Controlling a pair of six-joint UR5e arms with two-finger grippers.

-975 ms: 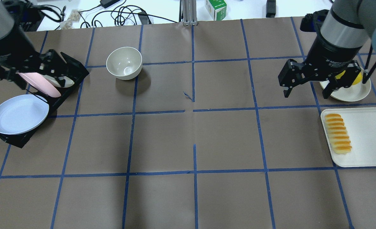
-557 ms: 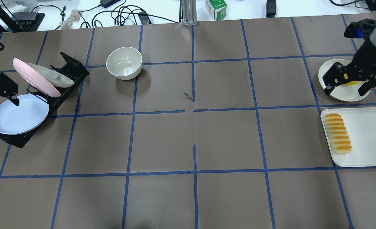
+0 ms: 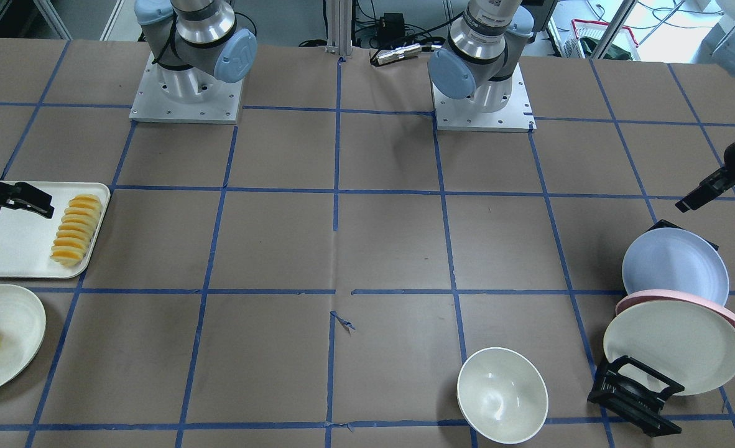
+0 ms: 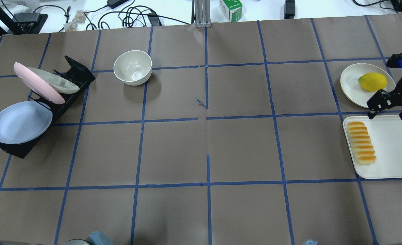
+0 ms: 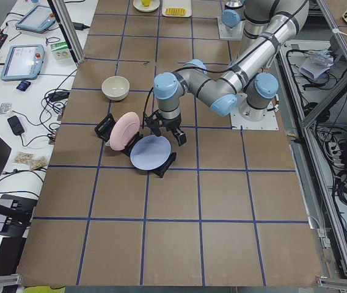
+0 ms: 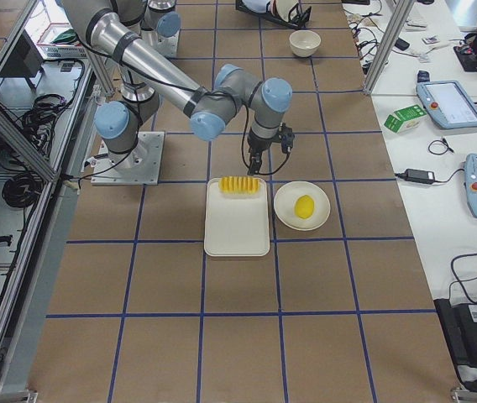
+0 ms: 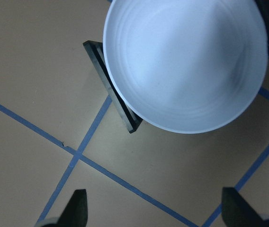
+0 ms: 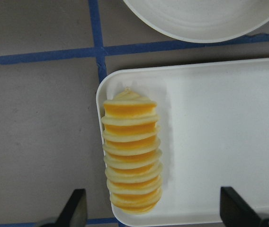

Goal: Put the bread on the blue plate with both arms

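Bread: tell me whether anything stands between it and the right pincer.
Nothing visible does. The right pincer hovers open above the white tray, near its edge. The bread lies bare on that tray, and the lemon sits apart on its cream plate.

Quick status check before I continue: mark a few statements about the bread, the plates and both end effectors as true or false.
1. The bread lies on the white tray. True.
2. The blue plate already holds the bread. False: it is bare and leans in the black rack.
3. The right end effector is shut on the bread. False: it is open and holds nothing.
4. A lemon sits on a cream plate. True.
5. The left end effector is open, by the blue plate. True.
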